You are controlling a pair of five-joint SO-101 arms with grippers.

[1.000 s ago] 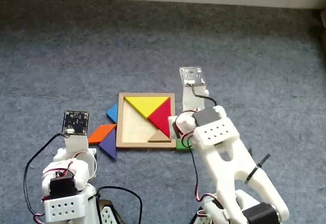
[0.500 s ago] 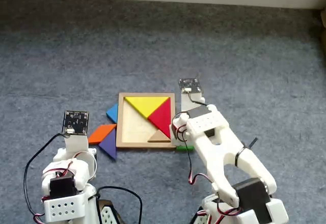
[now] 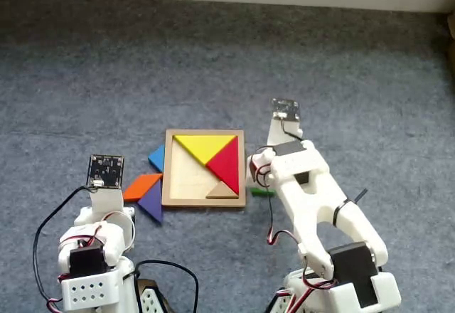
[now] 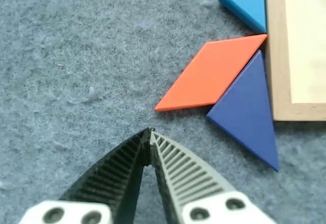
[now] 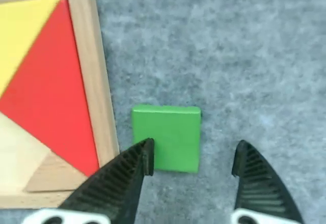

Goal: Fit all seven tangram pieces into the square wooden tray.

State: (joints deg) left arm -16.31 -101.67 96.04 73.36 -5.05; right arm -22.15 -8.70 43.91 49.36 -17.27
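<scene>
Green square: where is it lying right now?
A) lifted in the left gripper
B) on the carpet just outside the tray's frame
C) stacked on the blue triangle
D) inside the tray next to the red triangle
B: in the right wrist view the green square lies flat on the carpet beside the tray's wooden frame, with the open right gripper over it.

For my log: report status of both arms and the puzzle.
Left gripper: jaws shut. Right gripper: jaws open over green square. Tray holds three pieces, four outside. Nothing blocking.
</scene>
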